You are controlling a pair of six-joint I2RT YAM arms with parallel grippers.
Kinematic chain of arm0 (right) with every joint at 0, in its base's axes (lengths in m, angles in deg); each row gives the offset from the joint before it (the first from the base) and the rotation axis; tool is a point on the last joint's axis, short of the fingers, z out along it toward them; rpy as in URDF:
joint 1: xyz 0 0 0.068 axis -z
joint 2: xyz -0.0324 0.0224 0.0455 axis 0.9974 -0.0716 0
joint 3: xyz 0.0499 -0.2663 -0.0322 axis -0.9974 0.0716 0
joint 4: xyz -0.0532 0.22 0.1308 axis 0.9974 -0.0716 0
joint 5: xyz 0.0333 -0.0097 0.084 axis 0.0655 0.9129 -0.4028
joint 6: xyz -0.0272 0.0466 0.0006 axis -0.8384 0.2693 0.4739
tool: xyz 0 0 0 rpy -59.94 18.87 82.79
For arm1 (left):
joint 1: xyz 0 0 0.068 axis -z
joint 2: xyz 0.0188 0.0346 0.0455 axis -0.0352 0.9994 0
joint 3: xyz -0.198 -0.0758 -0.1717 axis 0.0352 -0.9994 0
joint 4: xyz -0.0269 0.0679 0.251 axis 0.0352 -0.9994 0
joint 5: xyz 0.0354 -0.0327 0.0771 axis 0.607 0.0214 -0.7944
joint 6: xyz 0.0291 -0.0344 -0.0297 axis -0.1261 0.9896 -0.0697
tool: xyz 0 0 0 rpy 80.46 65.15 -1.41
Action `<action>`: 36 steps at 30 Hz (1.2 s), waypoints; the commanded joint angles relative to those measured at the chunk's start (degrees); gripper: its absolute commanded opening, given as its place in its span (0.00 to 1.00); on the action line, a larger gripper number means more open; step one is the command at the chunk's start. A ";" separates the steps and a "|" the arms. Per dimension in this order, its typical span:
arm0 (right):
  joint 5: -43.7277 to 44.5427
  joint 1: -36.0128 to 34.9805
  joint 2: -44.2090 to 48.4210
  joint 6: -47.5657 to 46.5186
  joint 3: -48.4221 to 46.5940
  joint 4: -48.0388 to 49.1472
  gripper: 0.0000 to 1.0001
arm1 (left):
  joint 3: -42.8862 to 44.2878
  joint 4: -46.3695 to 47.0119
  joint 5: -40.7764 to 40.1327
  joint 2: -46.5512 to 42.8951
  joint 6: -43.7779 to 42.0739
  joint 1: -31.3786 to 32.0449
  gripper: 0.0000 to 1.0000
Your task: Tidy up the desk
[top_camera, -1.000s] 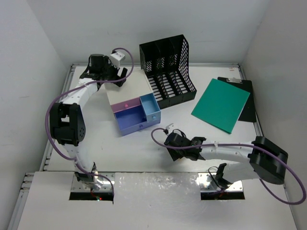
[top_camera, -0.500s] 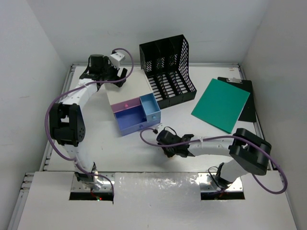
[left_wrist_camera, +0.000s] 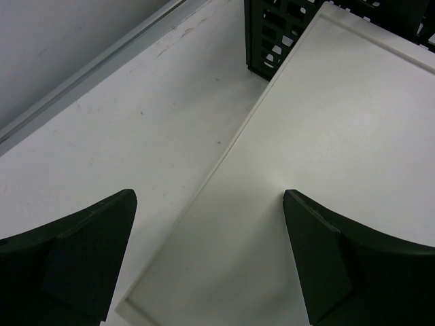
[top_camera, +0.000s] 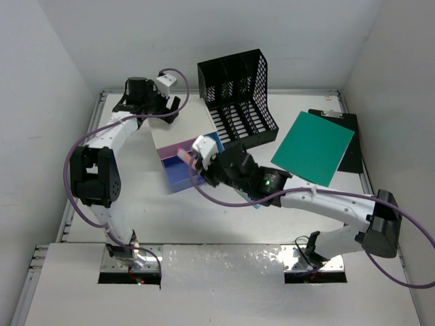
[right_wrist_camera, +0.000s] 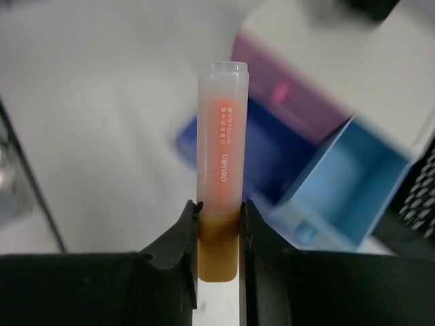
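Orange highlighter (right_wrist_camera: 221, 163), clamped at its base in the right gripper (right_wrist_camera: 219, 231), which a second earlier sat low over the white bench (top_camera: 149, 217) and had since risen above the open blue drawer (top_camera: 178, 173); stowing seemed next. Left gripper (left_wrist_camera: 209, 204) hung open and empty over the drawer box (top_camera: 180, 125). Drawer contents were blurred in the wrist view and covered by the arm from above.

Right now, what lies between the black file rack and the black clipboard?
The green folder, its right edge covering part of the clipboard. Seen in the top external view.
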 commanded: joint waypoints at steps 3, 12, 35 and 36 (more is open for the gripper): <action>7.43 7.70 -3.92 -0.58 -5.61 14.32 0.00 | -2.31 -7.49 -1.68 0.28 -2.20 -0.14 0.88; 12.37 12.64 -14.66 3.58 -11.16 9.32 0.00 | -2.23 -7.14 -1.68 0.89 -2.37 -0.14 0.88; 13.77 12.73 -18.09 10.97 -11.68 -4.83 0.43 | -1.26 -7.40 -1.95 1.95 -2.46 -0.14 0.88; 13.68 12.82 -17.83 10.89 -12.29 -5.18 0.50 | -1.17 -7.40 -1.95 1.95 -2.46 -0.23 0.88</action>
